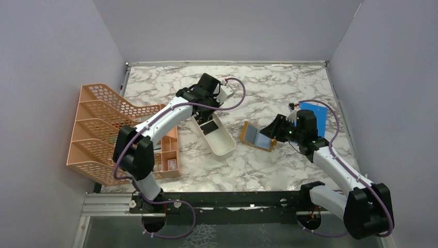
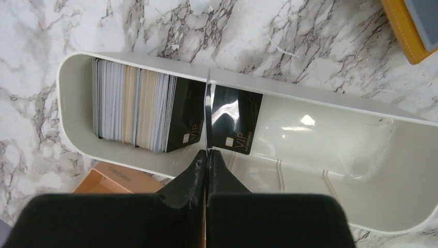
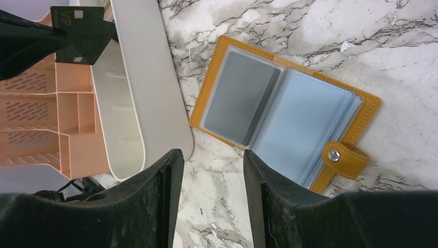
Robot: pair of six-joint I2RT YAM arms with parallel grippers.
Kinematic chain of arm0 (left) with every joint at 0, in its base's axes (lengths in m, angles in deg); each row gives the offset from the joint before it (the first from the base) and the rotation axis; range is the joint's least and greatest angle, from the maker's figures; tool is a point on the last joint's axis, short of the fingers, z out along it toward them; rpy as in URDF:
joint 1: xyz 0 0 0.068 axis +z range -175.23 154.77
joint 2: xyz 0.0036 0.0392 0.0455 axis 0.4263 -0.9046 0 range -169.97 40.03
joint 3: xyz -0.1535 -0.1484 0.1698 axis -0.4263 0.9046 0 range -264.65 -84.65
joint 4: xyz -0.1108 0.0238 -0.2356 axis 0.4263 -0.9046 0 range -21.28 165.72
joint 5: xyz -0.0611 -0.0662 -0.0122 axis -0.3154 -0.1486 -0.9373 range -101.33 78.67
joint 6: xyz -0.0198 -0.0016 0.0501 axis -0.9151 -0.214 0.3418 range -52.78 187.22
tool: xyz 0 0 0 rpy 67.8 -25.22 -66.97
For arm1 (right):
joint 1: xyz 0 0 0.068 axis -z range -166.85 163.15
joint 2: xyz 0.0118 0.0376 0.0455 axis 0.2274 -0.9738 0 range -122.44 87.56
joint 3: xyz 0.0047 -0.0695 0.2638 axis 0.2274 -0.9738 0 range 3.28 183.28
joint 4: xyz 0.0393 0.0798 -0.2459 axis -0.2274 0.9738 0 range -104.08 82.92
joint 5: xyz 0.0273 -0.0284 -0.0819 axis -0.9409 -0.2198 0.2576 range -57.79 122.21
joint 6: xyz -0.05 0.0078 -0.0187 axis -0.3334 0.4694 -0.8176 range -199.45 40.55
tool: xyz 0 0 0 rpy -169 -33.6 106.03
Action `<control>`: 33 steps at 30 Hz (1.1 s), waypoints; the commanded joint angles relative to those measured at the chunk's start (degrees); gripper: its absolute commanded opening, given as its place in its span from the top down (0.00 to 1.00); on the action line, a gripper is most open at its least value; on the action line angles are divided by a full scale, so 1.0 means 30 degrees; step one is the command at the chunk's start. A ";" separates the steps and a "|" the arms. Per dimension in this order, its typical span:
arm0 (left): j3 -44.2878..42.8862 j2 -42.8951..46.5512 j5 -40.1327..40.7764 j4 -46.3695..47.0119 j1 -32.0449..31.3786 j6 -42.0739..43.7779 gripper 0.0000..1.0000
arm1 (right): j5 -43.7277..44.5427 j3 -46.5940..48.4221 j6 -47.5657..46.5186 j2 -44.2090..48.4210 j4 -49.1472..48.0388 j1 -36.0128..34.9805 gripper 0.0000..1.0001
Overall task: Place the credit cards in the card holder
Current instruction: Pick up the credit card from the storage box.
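Note:
The card holder [image 3: 279, 108] lies open on the marble, orange-tan with grey clear pockets and a snap tab; it also shows in the top view [image 1: 256, 136]. A stack of pale and black credit cards [image 2: 134, 111] stands on edge at one end of the white tray [image 2: 320, 160]. Another black card [image 2: 235, 119] lies beside the stack. My left gripper [image 2: 207, 152] is shut on a black card [image 2: 207, 108], seen edge-on, over the tray. The same held card shows in the right wrist view [image 3: 82, 31]. My right gripper [image 3: 213, 152] is open and empty, just off the holder's near edge.
A peach mesh file rack [image 1: 103, 134] stands left of the white tray [image 1: 219, 142]. A bright blue flat sheet [image 1: 316, 116] lies behind my right gripper [image 1: 269, 132]. An orange box [image 2: 113, 178] sits beside the tray. Walls enclose the table on three sides.

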State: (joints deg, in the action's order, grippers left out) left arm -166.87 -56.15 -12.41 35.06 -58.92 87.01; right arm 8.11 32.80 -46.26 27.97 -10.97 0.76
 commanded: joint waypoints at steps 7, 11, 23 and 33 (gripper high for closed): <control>0.0542 -0.1929 0.0129 0.0124 0.0449 0.0112 1.00 | -0.0312 0.0365 0.0017 0.0448 0.0093 -0.0031 0.48; 0.0319 -0.1876 -0.0065 0.0326 0.0449 0.0105 1.00 | -0.0230 0.0300 -0.0074 0.0446 0.0104 -0.0033 0.48; -0.0048 -0.0867 0.0152 0.0422 0.0464 -0.0469 1.00 | -0.0506 0.0421 -0.0099 -0.0051 -0.0099 -0.0033 0.48; -0.0588 0.1367 -0.3377 0.0472 0.0453 -0.3163 1.00 | -0.0640 0.0459 -0.0504 0.0370 0.0728 -0.0033 0.48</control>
State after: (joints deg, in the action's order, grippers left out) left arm -166.19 -56.74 -15.08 34.75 -57.59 82.40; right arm 7.43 32.80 -46.56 28.21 -10.73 0.76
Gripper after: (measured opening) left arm 0.008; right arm 0.517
